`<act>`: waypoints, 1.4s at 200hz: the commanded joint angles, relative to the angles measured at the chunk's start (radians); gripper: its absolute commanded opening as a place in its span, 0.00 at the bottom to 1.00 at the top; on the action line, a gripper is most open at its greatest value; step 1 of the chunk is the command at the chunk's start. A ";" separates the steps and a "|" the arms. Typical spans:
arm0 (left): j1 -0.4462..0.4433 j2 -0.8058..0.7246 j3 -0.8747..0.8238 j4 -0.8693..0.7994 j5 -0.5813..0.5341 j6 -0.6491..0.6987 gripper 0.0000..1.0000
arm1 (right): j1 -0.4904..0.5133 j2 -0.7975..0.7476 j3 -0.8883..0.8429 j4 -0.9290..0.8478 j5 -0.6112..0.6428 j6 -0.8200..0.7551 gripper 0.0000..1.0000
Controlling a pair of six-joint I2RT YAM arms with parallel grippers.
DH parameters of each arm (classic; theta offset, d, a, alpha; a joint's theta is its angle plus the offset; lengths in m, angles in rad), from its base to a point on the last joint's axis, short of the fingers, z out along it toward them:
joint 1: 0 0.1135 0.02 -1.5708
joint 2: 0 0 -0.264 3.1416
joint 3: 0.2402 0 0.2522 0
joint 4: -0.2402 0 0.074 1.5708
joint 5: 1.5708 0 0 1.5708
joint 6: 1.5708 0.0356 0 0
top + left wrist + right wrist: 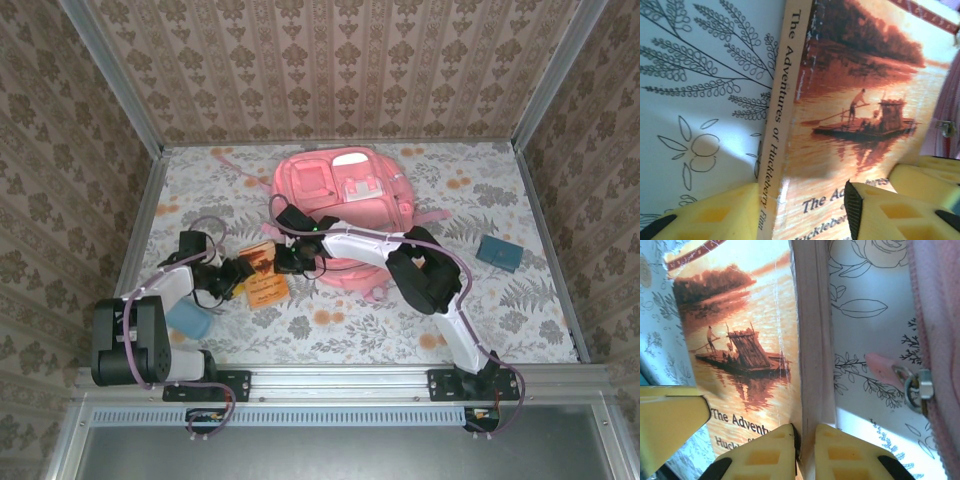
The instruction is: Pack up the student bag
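The student bag [340,195] is a large pink backpack lying at the back centre of the table; its zip pull [912,382] and pink edge show in the right wrist view. An orange paperback, The Adventures of Huckleberry Finn [262,272] [740,330] [860,100], lies just in front of the bag's left corner. My right gripper [292,258] [807,445] is shut on the book's page edge. My left gripper [236,276] [800,220] straddles the spine corner. One finger [715,215] sits against the spine, while the other [890,215] is over the cover with a gap showing.
A light blue block [187,320] lies by the left arm's base. A dark teal booklet [498,252] sits at the right. Patterned walls close in the table on three sides. The right arm [430,275] reaches across in front of the bag.
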 commanded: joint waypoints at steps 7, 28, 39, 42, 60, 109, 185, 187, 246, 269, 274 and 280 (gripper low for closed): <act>-0.006 0.010 -0.007 0.030 0.044 0.007 0.47 | 0.015 -0.065 -0.010 0.023 -0.070 0.008 0.06; -0.003 0.001 0.002 0.018 0.032 0.007 0.51 | 0.011 -0.093 -0.026 0.027 -0.041 0.003 0.00; 0.007 -0.010 0.004 0.009 0.036 0.004 0.60 | 0.006 -0.115 -0.046 0.044 -0.028 -0.002 0.00; 0.010 -0.013 0.006 0.005 0.038 0.004 0.63 | 0.005 -0.121 -0.053 0.051 -0.028 -0.003 0.00; 0.033 -0.037 0.011 -0.007 0.061 0.008 0.79 | -0.018 -0.164 -0.098 0.098 -0.042 -0.002 0.00; 0.036 -0.076 -0.005 0.047 0.137 0.010 0.91 | -0.093 -0.215 -0.226 0.279 -0.223 0.063 0.00; -0.001 -0.003 -0.009 0.168 0.219 -0.046 0.89 | -0.152 -0.244 -0.333 0.401 -0.297 0.133 0.00; -0.002 0.000 -0.008 0.169 0.219 -0.046 0.89 | -0.154 -0.246 -0.336 0.404 -0.299 0.133 0.00; -0.059 0.086 0.036 0.217 0.231 -0.056 0.84 | -0.187 -0.276 -0.392 0.455 -0.334 0.157 0.00; -0.072 0.113 0.047 0.253 0.254 -0.072 0.78 | -0.196 -0.278 -0.405 0.461 -0.347 0.165 0.00; -0.074 0.115 0.046 0.266 0.263 -0.079 0.77 | -0.199 -0.277 -0.408 0.461 -0.348 0.167 0.00; -0.077 0.118 0.046 0.281 0.271 -0.085 0.75 | -0.201 -0.279 -0.409 0.462 -0.350 0.167 0.00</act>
